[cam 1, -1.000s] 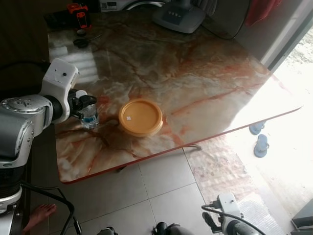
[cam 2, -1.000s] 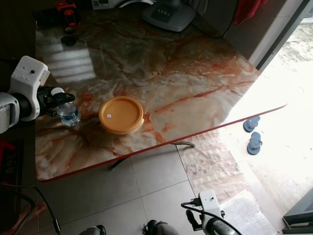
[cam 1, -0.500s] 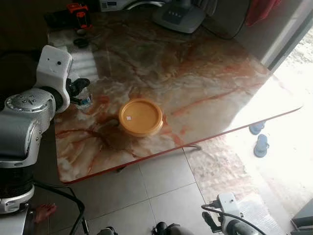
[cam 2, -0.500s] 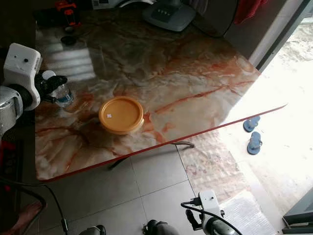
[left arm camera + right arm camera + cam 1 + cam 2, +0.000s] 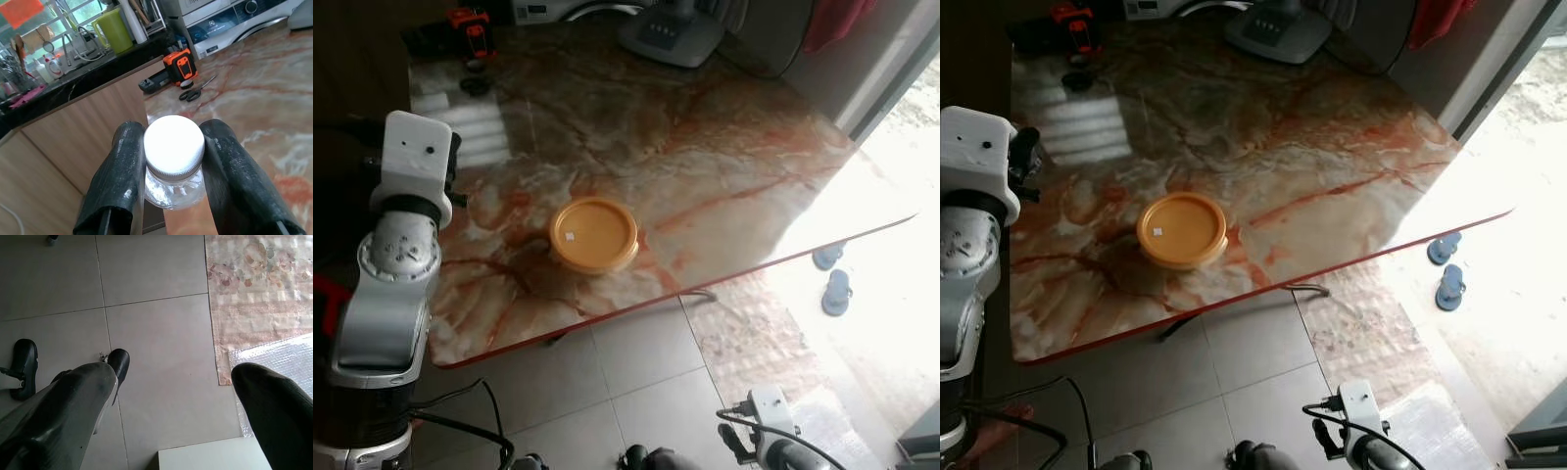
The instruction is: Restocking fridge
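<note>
In the left wrist view my left gripper (image 5: 173, 133) is shut on a small clear water bottle (image 5: 174, 181) with a white cap, one finger on each side of its neck. It hangs near the left edge of the marble table (image 5: 724, 147). In the left eye view my raised left arm (image 5: 408, 186) hides the bottle. An orange round lidded container (image 5: 594, 234) sits on the table to the right of that arm, near the front edge. My right gripper (image 5: 173, 382) hangs open low over the tiled floor, holding nothing.
A grey appliance base (image 5: 671, 34) stands at the table's far end; an orange tape measure (image 5: 470, 24) and scissors (image 5: 475, 83) lie at the far left corner. A wooden counter with a green jug (image 5: 113, 29) runs beside the table. Sandals (image 5: 832, 279) and a rug (image 5: 754, 333) lie on the floor.
My left gripper lifted the bottle off the table and carried it left and back toward the table's left edge. The orange container and the right arm stayed put.
</note>
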Tool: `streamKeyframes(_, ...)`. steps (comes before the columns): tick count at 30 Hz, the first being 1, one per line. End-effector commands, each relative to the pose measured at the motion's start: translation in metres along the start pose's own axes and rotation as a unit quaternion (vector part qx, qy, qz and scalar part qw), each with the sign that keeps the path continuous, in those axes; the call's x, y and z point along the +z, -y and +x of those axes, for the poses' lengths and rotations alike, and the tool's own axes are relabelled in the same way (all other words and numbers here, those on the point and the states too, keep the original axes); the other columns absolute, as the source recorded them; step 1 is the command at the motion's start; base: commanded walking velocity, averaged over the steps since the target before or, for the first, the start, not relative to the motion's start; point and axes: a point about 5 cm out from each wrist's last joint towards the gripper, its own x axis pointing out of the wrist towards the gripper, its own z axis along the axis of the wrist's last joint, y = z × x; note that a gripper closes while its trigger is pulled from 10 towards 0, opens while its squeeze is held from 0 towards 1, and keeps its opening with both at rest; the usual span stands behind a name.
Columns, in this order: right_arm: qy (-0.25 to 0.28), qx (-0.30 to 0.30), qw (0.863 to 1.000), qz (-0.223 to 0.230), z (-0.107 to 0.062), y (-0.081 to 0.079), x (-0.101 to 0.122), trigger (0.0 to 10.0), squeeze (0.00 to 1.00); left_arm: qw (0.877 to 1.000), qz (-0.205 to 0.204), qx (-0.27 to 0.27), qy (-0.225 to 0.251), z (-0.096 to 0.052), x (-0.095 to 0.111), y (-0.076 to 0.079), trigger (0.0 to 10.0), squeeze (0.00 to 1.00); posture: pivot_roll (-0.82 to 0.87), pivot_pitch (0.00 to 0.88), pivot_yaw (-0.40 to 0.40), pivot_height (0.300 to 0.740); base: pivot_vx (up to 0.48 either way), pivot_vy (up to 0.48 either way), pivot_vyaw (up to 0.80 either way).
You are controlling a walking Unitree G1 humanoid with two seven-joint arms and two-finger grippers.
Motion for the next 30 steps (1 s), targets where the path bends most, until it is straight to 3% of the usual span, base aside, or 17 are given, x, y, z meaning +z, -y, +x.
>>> streamKeyframes(1, -0.012, -0.008, 1.000, 0.013, -0.003, 0.002, -0.010, 10.0, 0.00, 0.998, 0.020, 0.018, 0.049, -0.006, 0.013, 0.002, 10.0, 0.00, 0.03, 0.147, -0.104, 0.740, 0.000, 0.000, 0.00)
streamKeyframes(3, -0.011, -0.009, 1.000, 0.014, -0.003, 0.002, -0.011, 10.0, 0.00, 0.997, 0.035, 0.016, 0.070, -0.010, 0.013, 0.008, 10.0, 0.00, 0.03, 0.141, -0.101, 0.740, 0.000, 0.000, 0.00)
streamKeyframes(6, -0.009, -0.013, 1.000, 0.022, -0.002, 0.000, -0.012, 10.0, 0.00, 0.996, 0.002, 0.021, 0.083, -0.016, 0.007, 0.020, 10.0, 0.00, 0.03, 0.124, -0.089, 0.740, 0.000, 0.000, 0.00)
streamKeyframes(10, -0.006, -0.014, 1.000, 0.027, -0.002, -0.001, -0.012, 10.0, 0.00, 0.996, 0.003, 0.017, 0.088, -0.022, 0.001, 0.029, 10.0, 0.00, 0.03, 0.113, -0.081, 0.740, 0.000, 0.000, 0.00)
streamKeyframes(30, 0.003, -0.020, 0.999, 0.039, -0.002, -0.003, -0.012, 10.0, 0.00, 0.993, -0.010, 0.024, 0.111, -0.019, 0.008, 0.035, 10.0, 0.00, 0.03, 0.140, -0.082, 0.740, -0.012, 0.000, 0.00)
